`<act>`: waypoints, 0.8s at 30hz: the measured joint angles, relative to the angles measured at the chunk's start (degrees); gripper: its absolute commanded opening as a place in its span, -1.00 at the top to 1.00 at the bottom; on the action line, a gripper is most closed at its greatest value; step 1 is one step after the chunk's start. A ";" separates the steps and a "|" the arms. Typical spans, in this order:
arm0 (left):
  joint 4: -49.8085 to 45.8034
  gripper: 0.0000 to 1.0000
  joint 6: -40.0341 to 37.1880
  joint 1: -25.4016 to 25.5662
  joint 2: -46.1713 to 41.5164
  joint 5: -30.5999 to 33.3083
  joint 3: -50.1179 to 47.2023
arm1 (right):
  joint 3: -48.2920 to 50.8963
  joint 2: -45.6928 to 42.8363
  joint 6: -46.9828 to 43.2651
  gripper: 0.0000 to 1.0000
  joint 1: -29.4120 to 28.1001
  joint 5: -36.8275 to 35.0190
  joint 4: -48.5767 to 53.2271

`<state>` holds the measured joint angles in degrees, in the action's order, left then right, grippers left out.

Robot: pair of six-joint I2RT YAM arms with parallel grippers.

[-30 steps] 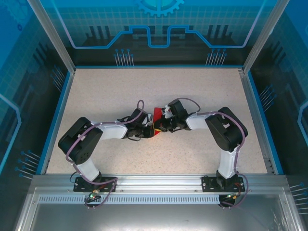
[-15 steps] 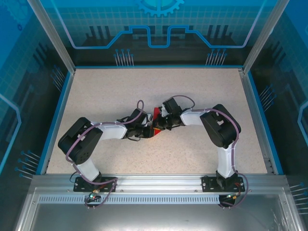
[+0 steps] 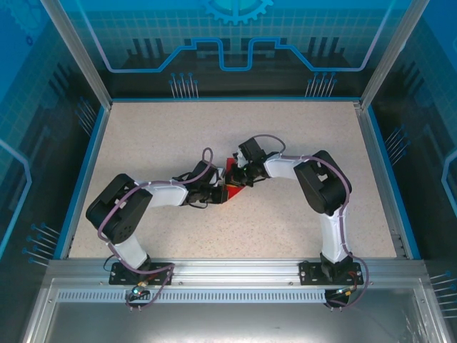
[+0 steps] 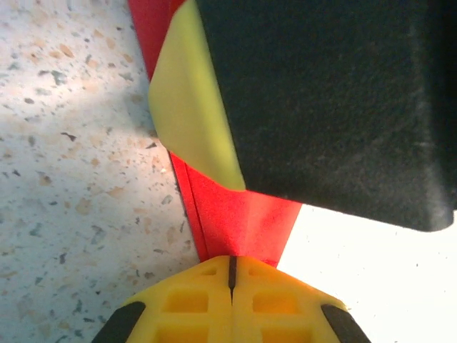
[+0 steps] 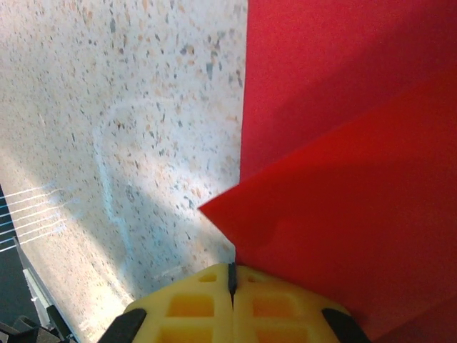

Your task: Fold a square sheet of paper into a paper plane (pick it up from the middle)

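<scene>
The square sheet of paper is red, the table speckled beige.

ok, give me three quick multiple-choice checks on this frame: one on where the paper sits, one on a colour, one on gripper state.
1. Where on the table is the square sheet of paper?
A) far left corner
B) around the middle
C) on the near metal rail

2. What colour are the fingers of the left gripper?
A) yellow
B) blue
C) white

3. How do the jaws of the right gripper stand?
A) wide open
B) half open
C) shut

Key:
1 B: the top view shows the red at mid-table.
2 A: the left wrist view shows yellow fingers at the bottom edge.
3 C: in the right wrist view the fingers meet at a thin dark seam.
</scene>
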<state>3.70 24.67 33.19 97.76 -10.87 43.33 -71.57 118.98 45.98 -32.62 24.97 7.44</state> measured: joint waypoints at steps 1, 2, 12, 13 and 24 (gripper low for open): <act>0.13 0.93 -0.22 -0.07 0.02 0.11 0.02 | -0.46 0.33 0.00 0.90 0.17 0.37 0.24; 0.20 0.93 -0.46 -0.09 0.07 0.11 0.02 | -0.83 0.59 0.00 0.89 0.33 0.70 0.52; 0.63 0.95 -0.83 -0.46 0.55 0.26 0.33 | -4.79 3.28 -0.66 0.90 2.82 1.99 1.46; 0.63 0.95 -0.83 -0.46 0.55 0.26 0.35 | -5.22 3.56 -0.68 0.89 3.45 1.49 1.11; -0.17 0.95 -1.05 -0.46 0.92 0.09 1.07 | -11.06 6.95 -1.31 0.88 7.23 -0.74 1.84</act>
<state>3.53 23.62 32.73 98.67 -10.79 44.40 -82.63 125.93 44.66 -25.39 24.23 9.28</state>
